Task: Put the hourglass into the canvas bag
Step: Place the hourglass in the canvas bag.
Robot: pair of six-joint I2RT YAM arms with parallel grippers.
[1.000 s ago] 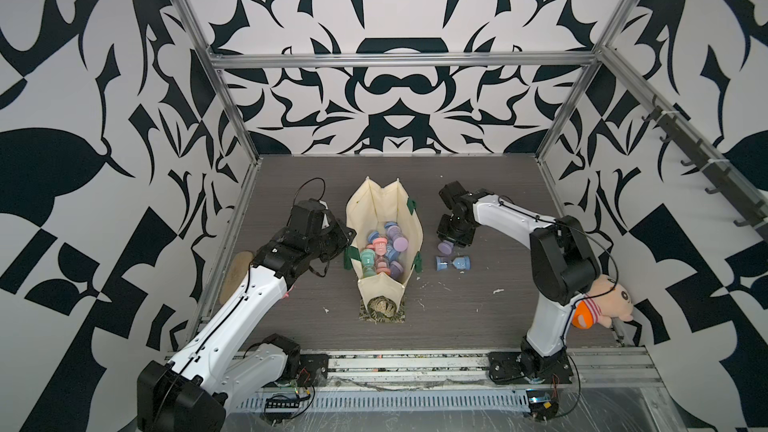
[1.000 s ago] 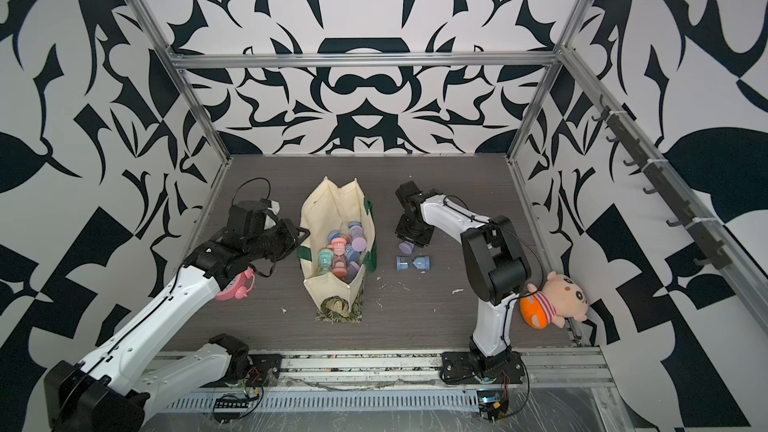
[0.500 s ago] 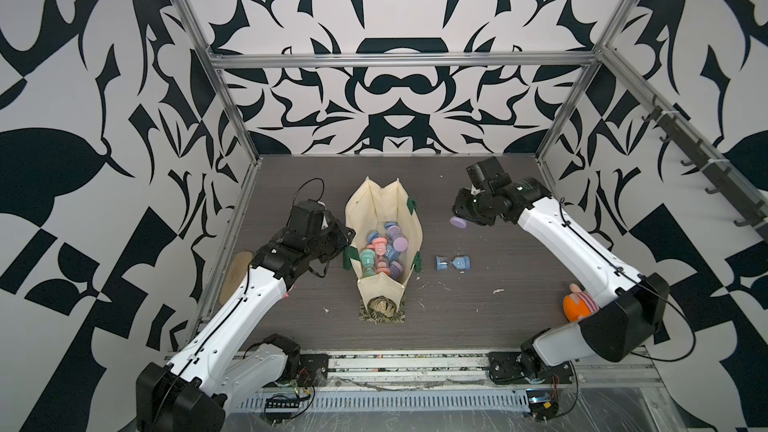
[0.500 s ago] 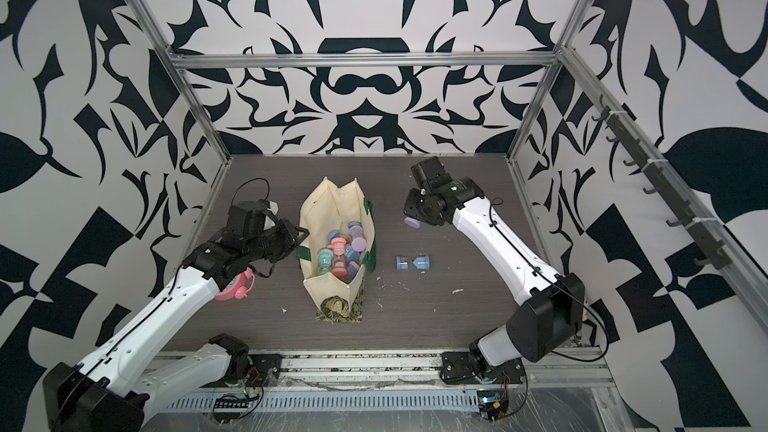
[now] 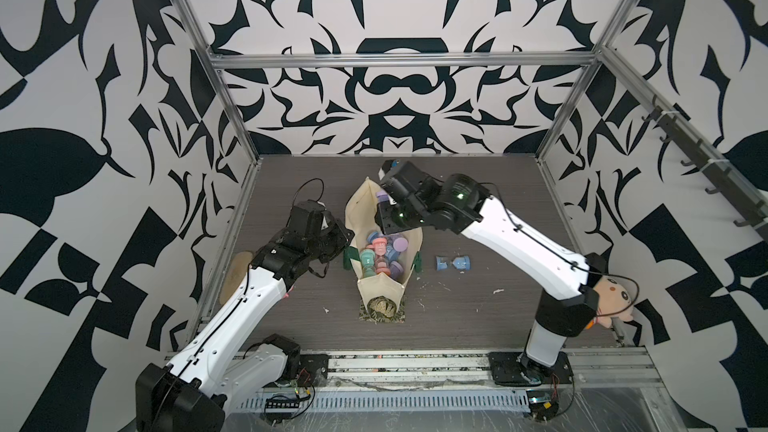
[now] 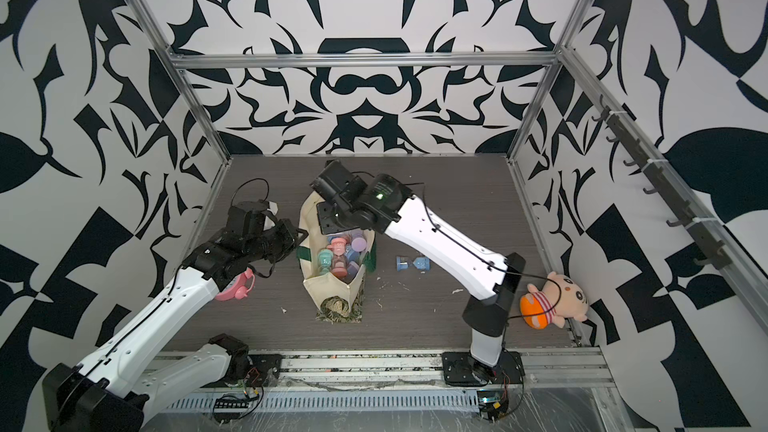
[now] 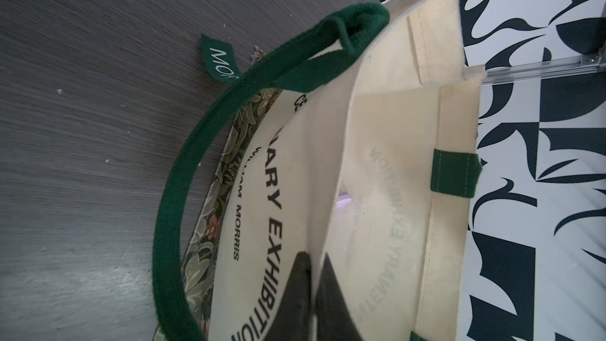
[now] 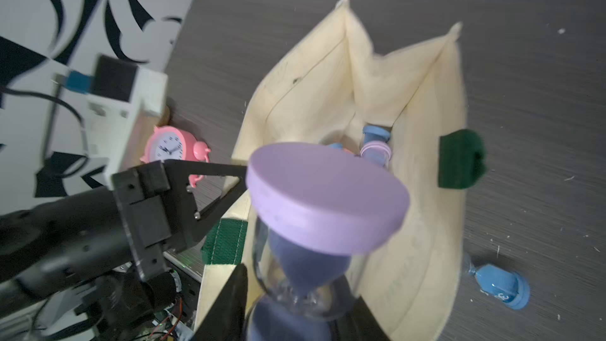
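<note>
right gripper clamps purple hourglass over canvas bag mouth | left gripper pinches bag wall | blue hourglass lies on surface

The hourglass in the right gripper has smooth matt purple plastic ends and a clear shiny middle, the canvas bag under it is rough cream cloth with thick green cloth straps, and the tabletop looks like dull dark wood.
</note>
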